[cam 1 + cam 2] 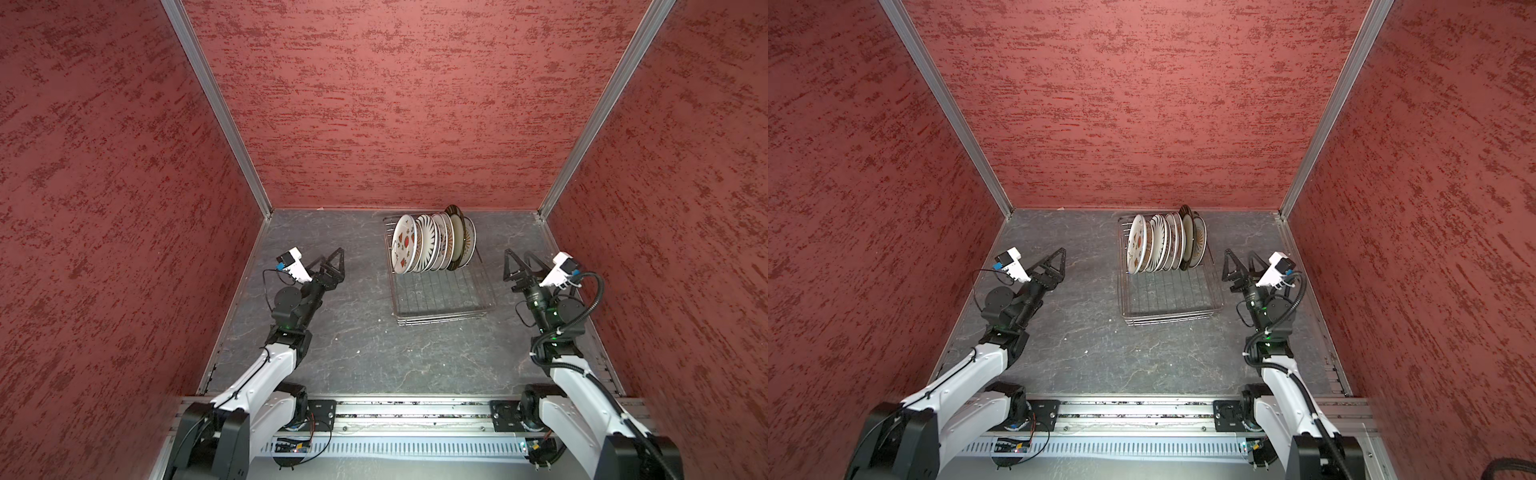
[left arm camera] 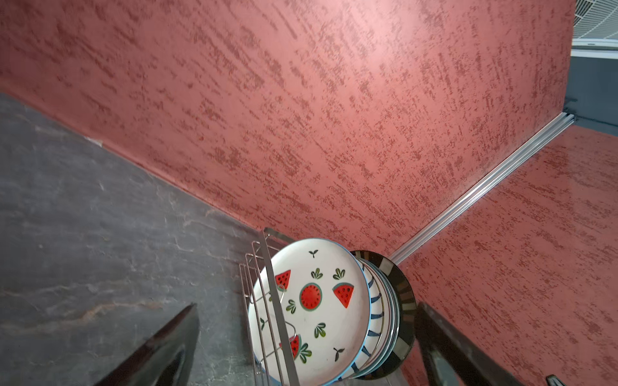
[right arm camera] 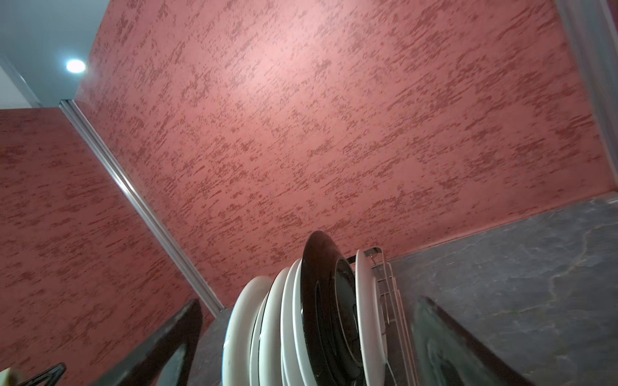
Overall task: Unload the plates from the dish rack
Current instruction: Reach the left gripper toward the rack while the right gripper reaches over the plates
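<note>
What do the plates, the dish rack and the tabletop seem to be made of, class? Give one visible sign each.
Plates: probably glazed ceramic; glossy white, painted watermelons.
Dish rack: metal wire, bright silvery finish; thin rods glint.
Tabletop: dark grey stone or stone-look sheet, matte; pale veins.

The dark grey, stone-patterned worktop [image 1: 353, 332] is enclosed on three sides by red textured walls [image 1: 374, 104], joined by aluminium corner profiles [image 1: 215, 104].
</note>
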`<control>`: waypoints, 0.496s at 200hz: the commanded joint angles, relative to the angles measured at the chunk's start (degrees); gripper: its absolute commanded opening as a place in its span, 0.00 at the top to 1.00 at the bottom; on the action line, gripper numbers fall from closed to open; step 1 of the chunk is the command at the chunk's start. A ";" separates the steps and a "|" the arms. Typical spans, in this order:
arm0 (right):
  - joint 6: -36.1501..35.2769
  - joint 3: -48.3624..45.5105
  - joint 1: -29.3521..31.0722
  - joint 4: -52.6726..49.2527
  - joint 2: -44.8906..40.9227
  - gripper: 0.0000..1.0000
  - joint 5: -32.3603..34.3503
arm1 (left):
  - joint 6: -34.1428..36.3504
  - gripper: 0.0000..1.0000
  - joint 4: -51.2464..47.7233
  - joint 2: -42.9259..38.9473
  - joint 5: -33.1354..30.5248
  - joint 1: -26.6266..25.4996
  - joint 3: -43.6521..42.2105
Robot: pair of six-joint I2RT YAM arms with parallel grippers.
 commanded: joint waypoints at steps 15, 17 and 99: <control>-1.16 14.81 1.03 -14.66 7.88 0.01 -3.59 | -5.91 0.01 1.74 5.50 4.73 -0.86 6.42; -1.44 15.43 1.20 -15.23 8.35 0.01 -3.58 | -6.01 0.01 1.54 5.80 4.65 -1.06 6.73; -18.53 48.56 16.90 -48.34 29.24 0.11 25.37 | 4.57 0.01 -9.70 10.45 -12.93 -16.30 16.38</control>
